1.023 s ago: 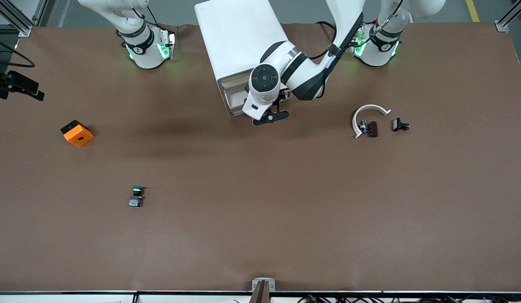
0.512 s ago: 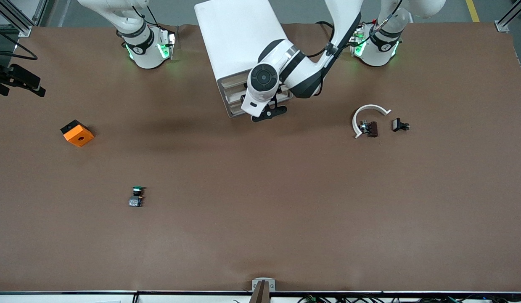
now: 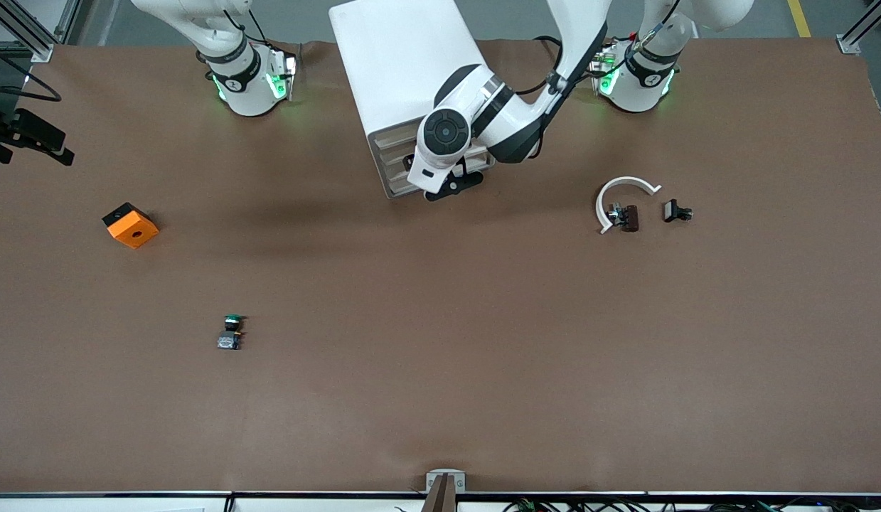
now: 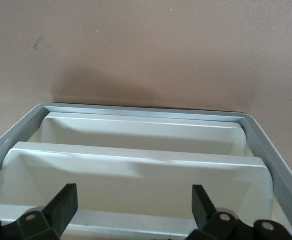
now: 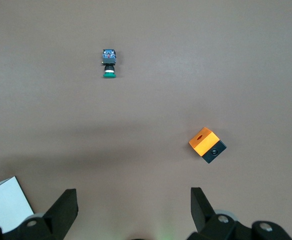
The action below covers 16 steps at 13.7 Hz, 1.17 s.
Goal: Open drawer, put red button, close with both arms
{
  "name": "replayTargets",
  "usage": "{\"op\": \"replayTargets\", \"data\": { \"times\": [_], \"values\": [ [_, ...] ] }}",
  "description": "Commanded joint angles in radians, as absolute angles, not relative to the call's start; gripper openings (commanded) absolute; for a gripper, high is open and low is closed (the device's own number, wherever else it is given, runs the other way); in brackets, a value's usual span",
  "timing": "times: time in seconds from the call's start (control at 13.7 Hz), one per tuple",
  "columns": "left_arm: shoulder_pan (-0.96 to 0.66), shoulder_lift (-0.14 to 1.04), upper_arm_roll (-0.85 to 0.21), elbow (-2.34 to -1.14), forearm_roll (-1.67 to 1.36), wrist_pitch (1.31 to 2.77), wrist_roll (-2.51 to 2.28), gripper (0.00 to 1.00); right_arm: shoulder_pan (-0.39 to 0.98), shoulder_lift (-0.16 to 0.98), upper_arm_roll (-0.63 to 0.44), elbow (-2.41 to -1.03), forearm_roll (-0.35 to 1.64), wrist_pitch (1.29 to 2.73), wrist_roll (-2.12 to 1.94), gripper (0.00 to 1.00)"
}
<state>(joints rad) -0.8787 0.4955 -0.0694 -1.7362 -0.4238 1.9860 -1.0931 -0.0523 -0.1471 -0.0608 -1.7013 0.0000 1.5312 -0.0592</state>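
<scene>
The white drawer cabinet (image 3: pixel 404 78) stands between the arm bases, its drawer fronts (image 4: pixel 135 170) facing the front camera and shut. My left gripper (image 3: pixel 452 186) is open right in front of those drawer fronts; in the left wrist view (image 4: pixel 134 200) its fingers stand wide apart before a drawer's handle ledge, empty. The red button (image 3: pixel 623 217) lies inside a white arc piece (image 3: pixel 621 195) toward the left arm's end. My right gripper (image 5: pixel 134 205) is open and empty, high over the table; that arm waits.
The green-capped button (image 3: pixel 230 333) and an orange block (image 3: pixel 131 226) lie toward the right arm's end; both also show in the right wrist view, the green-capped button (image 5: pixel 108 64) and the orange block (image 5: pixel 207 145). A small black clip (image 3: pixel 676 211) lies beside the white arc.
My left gripper has moved toward the cabinet, up against the drawer fronts. The other things on the table have not moved.
</scene>
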Motion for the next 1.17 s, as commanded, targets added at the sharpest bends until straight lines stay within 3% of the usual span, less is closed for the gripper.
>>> {"op": "replayTargets", "data": {
  "times": [0.0, 0.58, 1.1],
  "values": [
    [-0.873, 0.491, -0.083, -1.744, -0.462, 1.974, -1.105, 1.00, -0.051, -0.176, -0.064, -1.732, -0.006, 1.548, -0.074, 1.00],
    [-0.688, 0.465, -0.072, -1.669, -0.373, 1.974, -1.016, 1.00, -0.051, -0.176, -0.066, -1.730, -0.006, 1.555, -0.075, 1.00],
    [-0.483, 0.347, -0.077, -1.719, -0.209, 1.957, -0.706, 1.00, -0.051, -0.176, -0.067, -1.730, -0.005, 1.546, -0.075, 1.00]
  ]
}}
